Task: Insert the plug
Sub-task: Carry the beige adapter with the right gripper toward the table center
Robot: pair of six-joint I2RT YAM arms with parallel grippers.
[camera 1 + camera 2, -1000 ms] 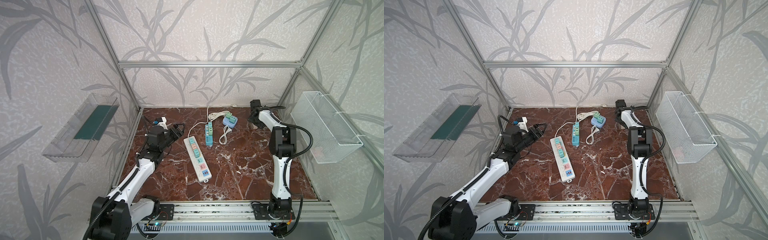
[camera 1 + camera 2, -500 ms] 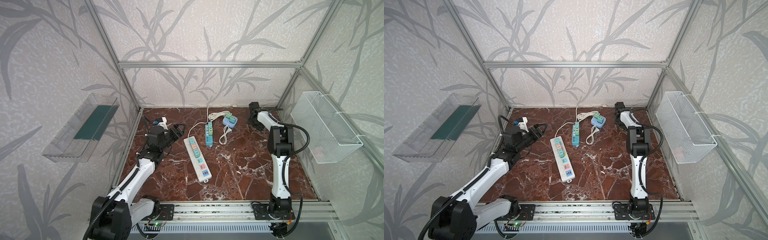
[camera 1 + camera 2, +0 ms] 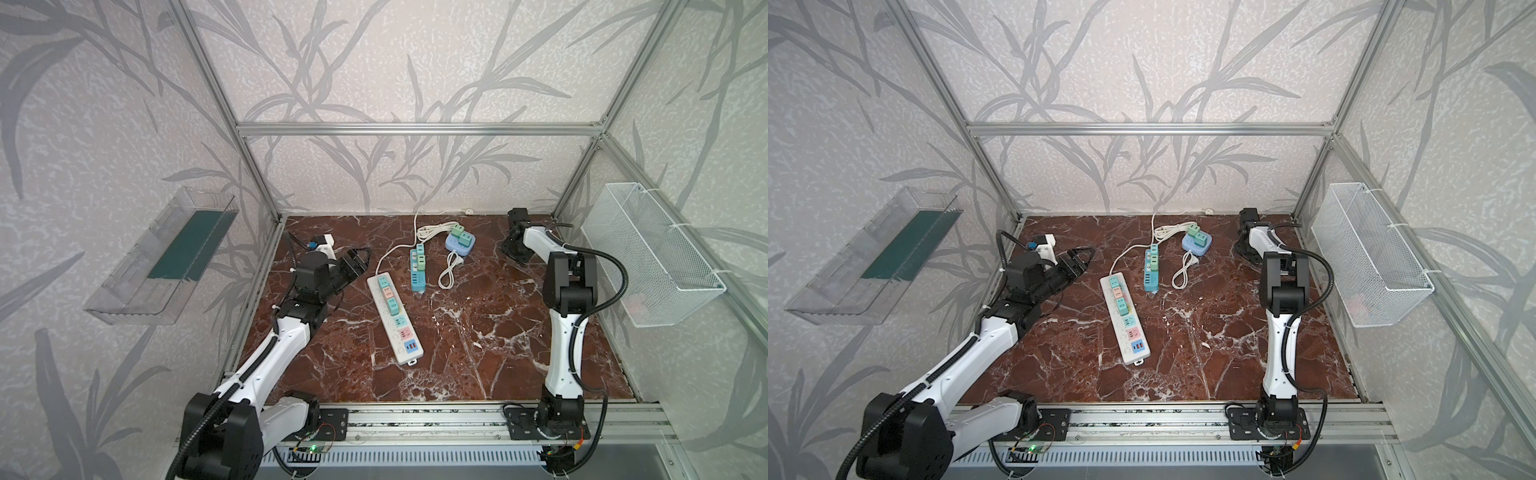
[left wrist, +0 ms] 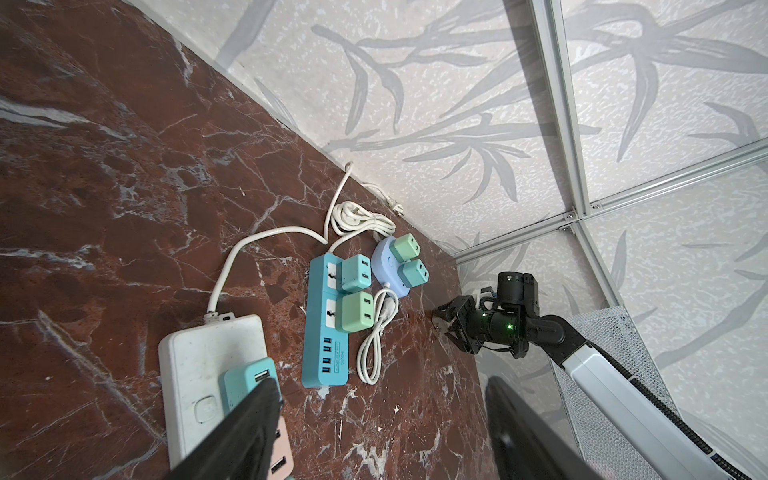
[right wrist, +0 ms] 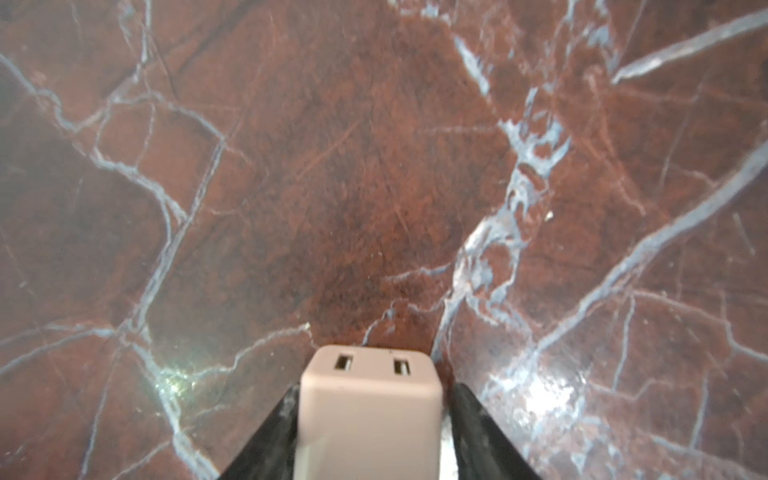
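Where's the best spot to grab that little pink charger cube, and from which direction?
Probably by the pink plug's two flat, parallel side walls, the right tool coming from the end opposite its face with two USB slots. It sits between the fingers that way, slots pointing away from the wrist; flat sides suit flat fingers, its rounded corners would not.

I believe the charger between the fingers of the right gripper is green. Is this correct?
Not quite. The charger between the fingers of the right gripper is pale pink, not green. The right wrist view shows it.
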